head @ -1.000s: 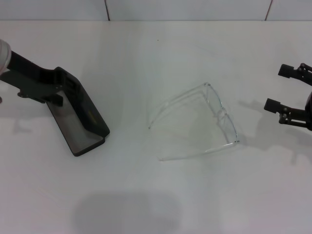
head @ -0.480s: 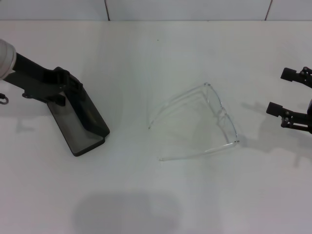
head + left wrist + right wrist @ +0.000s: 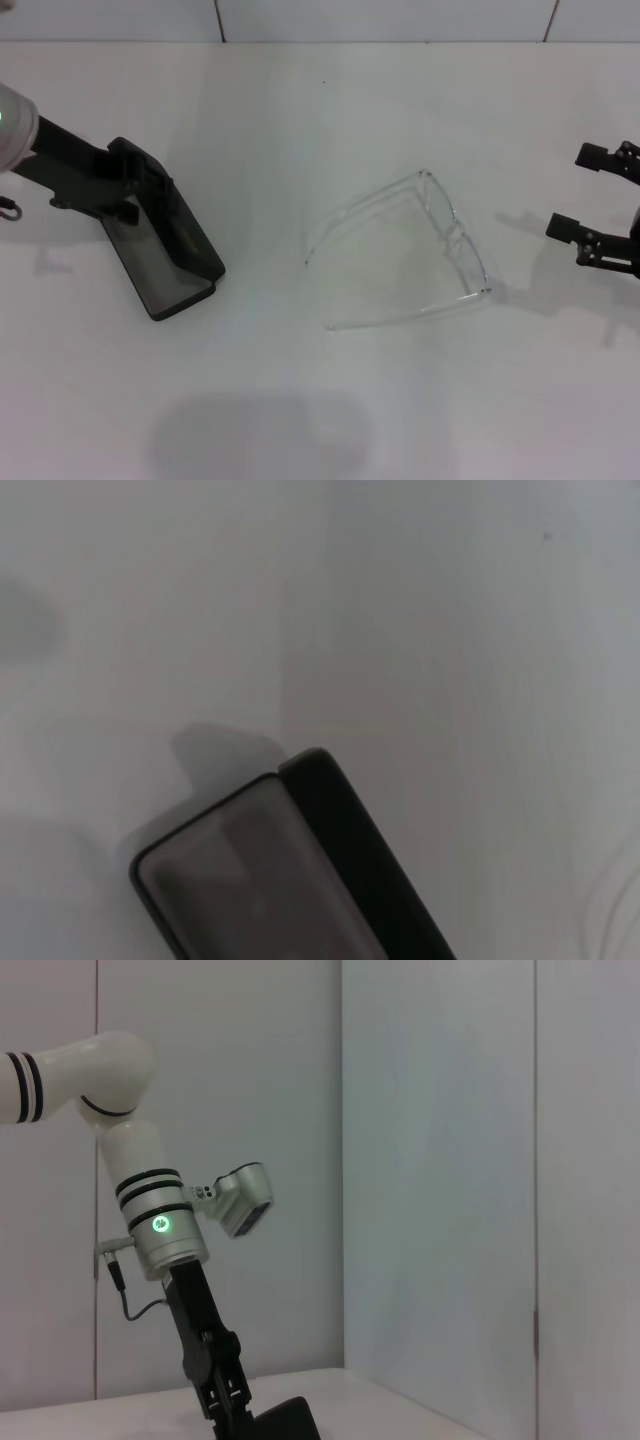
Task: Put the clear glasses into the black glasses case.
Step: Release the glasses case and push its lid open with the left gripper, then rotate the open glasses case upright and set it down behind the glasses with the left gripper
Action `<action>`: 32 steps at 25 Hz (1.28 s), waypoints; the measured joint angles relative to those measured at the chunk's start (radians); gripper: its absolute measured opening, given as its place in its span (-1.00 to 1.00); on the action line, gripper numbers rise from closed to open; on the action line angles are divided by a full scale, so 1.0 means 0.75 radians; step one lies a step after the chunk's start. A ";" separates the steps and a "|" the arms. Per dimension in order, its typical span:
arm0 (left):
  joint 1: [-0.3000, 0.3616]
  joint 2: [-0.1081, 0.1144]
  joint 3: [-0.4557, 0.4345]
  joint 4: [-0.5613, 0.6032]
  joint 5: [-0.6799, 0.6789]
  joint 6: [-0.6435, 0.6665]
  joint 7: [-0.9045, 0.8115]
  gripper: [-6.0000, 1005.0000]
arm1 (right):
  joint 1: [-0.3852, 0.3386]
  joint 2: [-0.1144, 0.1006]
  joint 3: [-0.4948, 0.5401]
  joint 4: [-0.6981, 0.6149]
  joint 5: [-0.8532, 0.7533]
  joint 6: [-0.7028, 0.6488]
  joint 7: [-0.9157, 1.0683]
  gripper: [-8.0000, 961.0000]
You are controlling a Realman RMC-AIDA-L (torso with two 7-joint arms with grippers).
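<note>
The black glasses case (image 3: 190, 262) lies open at the left of the white table, its grey lining (image 3: 148, 262) facing up and its lid (image 3: 178, 222) raised. My left gripper (image 3: 135, 185) holds the far end of the lid. In the left wrist view the case (image 3: 340, 850) fills the lower part of the picture. The right wrist view shows the left gripper (image 3: 225, 1395) on the case lid (image 3: 292, 1420). The clear glasses (image 3: 455, 240) lie unfolded at the table's middle, arms pointing toward the case. My right gripper (image 3: 583, 192) hovers open to the right of the glasses, apart from them.
The white table (image 3: 320, 110) ends at a white panelled wall (image 3: 380, 18) at the back. A soft shadow (image 3: 255, 435) lies on the table near the front edge.
The left arm's wrist has shifted slightly while the case stays in place. The right gripper has barely moved.
</note>
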 joint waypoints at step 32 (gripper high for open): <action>-0.052 -0.016 0.008 -0.023 -0.013 0.003 0.313 -0.58 | -0.036 0.012 0.080 0.000 0.016 -0.040 0.000 0.82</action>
